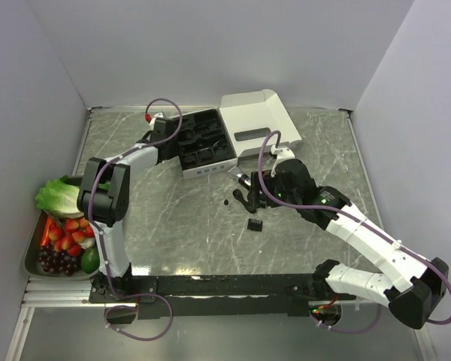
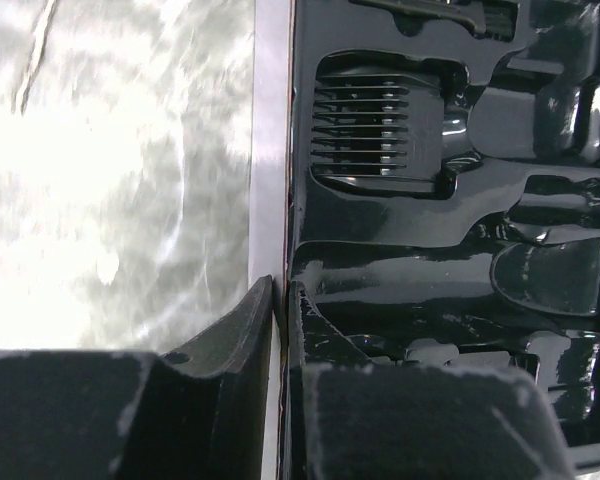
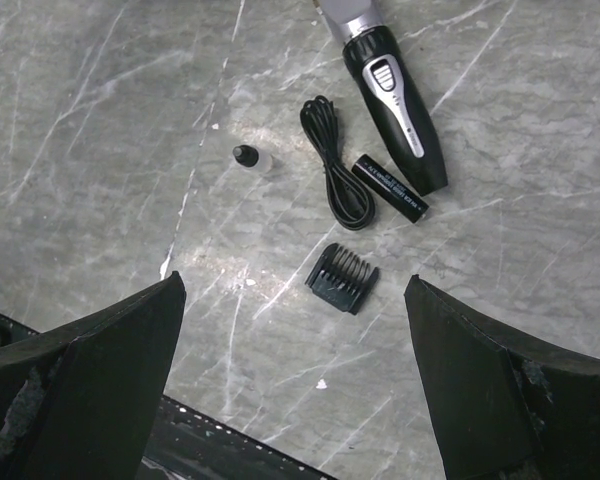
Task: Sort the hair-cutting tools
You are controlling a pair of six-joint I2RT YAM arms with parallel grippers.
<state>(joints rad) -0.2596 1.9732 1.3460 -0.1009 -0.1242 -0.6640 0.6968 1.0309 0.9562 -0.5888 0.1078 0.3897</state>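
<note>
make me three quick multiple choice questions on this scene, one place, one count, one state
1. Where is the comb in the left wrist view?
A) in a recess of the black insert
B) in a drawer
C) on a shelf

2. How many loose items lie on the table in the right wrist view?
A) two
B) five
C) eight

3. The right fingers are:
A) shut tight
B) half closed on a tool
C) wide open, holding nothing

Answers:
1 A: it sits in a moulded slot.
2 B: clipper, cord, black stick, small bottle and a loose comb.
3 C: they stand far apart above the items, touching none.
</note>
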